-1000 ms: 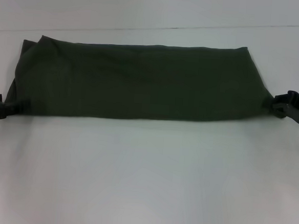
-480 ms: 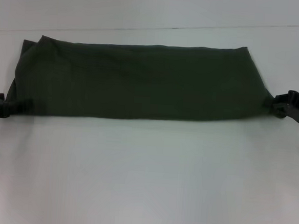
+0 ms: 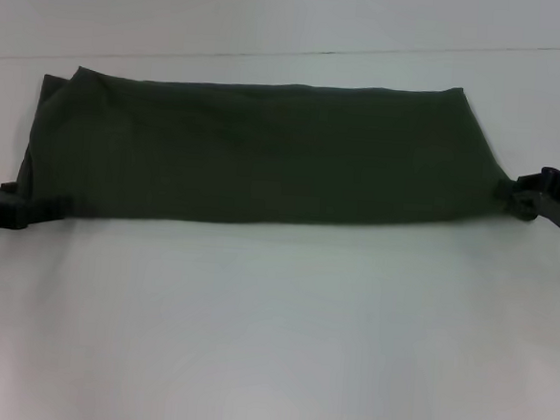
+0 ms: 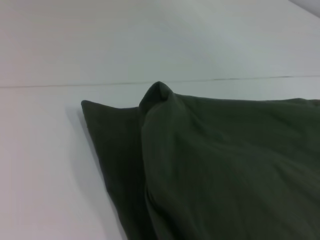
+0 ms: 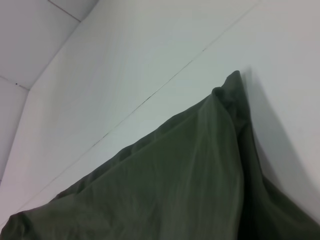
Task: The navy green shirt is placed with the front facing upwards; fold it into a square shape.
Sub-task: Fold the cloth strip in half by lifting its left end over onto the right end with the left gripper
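Table (image 3: 271, 344): a plain white surface carried the whole job, with a thin seam line running across behind the cloth.
Navy green shirt (image 3: 255, 151): it lay across the far half of the table as a long, flat band, plain green side up, no lettering showing; a lower layer stuck out at its left end, so the edges were not quite flush.
Progress: judging by the shape, the lengthwise folding was done and the shirt was still far wider than deep; at least one end-to-end fold remained before it would be a square.
Left gripper (image 3: 30, 210): low at the band's near left corner, its tips on the cloth; whether they pinched it or stood apart could not be told.
Right gripper (image 3: 516, 200): at the near right corner, touching the hem; its jaws were shut.
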Controlling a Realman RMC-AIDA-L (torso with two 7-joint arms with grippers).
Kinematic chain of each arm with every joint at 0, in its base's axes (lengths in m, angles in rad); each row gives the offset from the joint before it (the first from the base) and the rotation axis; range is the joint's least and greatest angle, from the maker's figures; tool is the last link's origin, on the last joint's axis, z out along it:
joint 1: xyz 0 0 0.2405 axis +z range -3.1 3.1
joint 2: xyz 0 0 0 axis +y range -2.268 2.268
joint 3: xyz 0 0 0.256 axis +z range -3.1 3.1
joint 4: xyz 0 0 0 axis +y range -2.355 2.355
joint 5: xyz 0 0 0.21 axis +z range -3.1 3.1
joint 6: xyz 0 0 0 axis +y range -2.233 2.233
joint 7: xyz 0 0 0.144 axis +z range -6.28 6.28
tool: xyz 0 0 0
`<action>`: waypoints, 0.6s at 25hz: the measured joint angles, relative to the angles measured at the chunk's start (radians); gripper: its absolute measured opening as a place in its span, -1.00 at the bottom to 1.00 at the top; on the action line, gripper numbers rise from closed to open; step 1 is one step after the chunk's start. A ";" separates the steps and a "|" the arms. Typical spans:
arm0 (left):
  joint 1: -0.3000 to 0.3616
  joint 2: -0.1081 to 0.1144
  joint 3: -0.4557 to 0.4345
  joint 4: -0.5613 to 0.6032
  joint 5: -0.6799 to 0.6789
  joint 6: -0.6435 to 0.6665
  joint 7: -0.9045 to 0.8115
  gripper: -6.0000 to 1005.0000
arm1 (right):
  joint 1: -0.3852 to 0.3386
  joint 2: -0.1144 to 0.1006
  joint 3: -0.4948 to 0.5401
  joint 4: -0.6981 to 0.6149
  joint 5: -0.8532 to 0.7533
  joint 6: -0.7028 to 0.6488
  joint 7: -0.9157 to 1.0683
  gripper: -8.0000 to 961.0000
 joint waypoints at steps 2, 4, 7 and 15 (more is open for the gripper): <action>0.000 0.000 0.000 0.002 0.001 0.001 0.000 0.86 | 0.002 0.000 0.000 0.000 0.000 0.000 0.000 -0.98; 0.000 0.000 0.000 0.004 0.002 0.001 0.000 0.86 | 0.002 0.000 0.000 0.000 0.000 0.001 0.000 -0.98; 0.000 -0.001 0.000 0.007 0.002 0.001 0.000 0.86 | 0.002 0.000 0.000 0.000 0.000 0.002 0.000 -0.98; -0.004 0.000 0.000 0.001 0.007 -0.006 0.017 0.64 | 0.002 0.000 0.000 0.000 0.000 0.003 0.000 -0.98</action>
